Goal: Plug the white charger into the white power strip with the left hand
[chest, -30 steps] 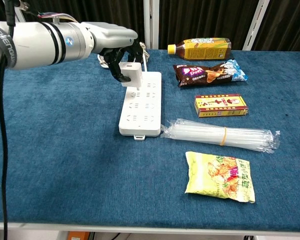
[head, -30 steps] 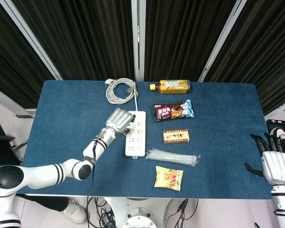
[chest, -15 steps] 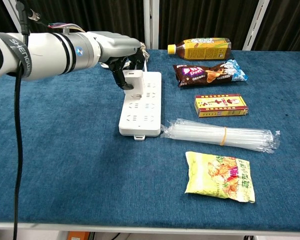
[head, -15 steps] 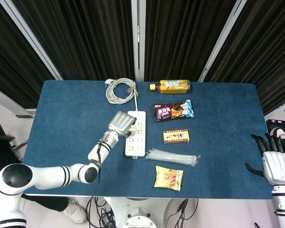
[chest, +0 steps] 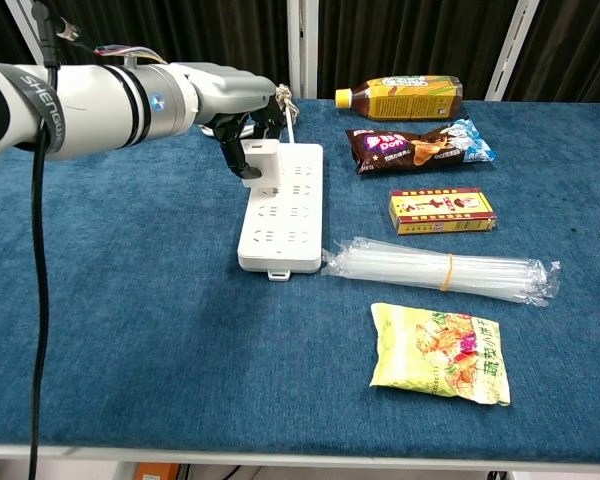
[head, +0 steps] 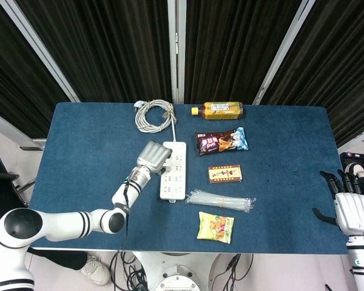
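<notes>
left hand (chest: 242,112) grips the white charger (chest: 264,160) upon the white power strip (chest: 283,212).

"Dove" on the brown chocolate wrapper (chest: 420,146); other package print too small to read

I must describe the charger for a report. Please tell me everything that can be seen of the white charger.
The white charger is a small boxy block, seemingly smooth plastic. It stands upright on the far left part of the white power strip, touching its top face. The left hand holds it, dark fingers on its left side. Its prongs are hidden, so full insertion cannot be told.
</notes>
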You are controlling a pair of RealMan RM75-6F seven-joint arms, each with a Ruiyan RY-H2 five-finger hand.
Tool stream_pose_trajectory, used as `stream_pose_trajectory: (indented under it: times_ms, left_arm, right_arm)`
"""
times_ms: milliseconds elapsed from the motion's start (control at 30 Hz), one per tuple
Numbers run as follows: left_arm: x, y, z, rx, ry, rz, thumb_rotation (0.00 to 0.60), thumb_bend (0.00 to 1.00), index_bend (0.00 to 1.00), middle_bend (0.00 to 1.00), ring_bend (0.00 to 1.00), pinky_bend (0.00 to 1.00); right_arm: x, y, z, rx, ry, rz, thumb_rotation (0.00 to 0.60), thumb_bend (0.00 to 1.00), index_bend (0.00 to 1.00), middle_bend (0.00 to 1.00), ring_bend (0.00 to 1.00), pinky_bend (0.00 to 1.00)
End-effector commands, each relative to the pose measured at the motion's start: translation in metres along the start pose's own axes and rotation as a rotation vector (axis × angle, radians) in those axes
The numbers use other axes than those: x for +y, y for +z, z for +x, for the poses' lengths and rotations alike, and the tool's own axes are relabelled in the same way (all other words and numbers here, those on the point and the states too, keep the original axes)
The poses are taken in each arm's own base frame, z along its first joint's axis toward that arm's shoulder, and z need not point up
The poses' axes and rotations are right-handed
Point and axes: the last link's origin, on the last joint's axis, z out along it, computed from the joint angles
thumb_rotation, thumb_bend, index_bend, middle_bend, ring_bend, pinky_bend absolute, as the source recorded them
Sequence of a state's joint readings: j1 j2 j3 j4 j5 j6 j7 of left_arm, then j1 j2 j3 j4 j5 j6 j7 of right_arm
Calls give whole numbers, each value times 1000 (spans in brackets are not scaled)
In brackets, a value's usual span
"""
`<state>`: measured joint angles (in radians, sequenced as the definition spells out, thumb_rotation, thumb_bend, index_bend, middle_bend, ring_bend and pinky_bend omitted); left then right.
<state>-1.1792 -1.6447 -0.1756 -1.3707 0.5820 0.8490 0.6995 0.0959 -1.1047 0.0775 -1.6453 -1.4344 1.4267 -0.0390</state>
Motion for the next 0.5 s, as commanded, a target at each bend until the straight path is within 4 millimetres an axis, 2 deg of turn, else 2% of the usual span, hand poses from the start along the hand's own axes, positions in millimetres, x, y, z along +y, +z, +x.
stream_pose_trajectory:
  times_ms: [33, 500]
  left_arm:
    - [0, 0, 0, 0, 5, 1, 600, 513, 657, 698, 594, 436]
    - [6, 2, -2, -4, 93, 11, 600, 515, 691, 744, 612, 436]
  right_arm:
    - [0, 0, 0, 1, 0, 0, 600, 87, 115, 156, 33, 13]
    - [2, -1, 0, -1, 2, -5, 600, 87, 115, 156, 33, 13]
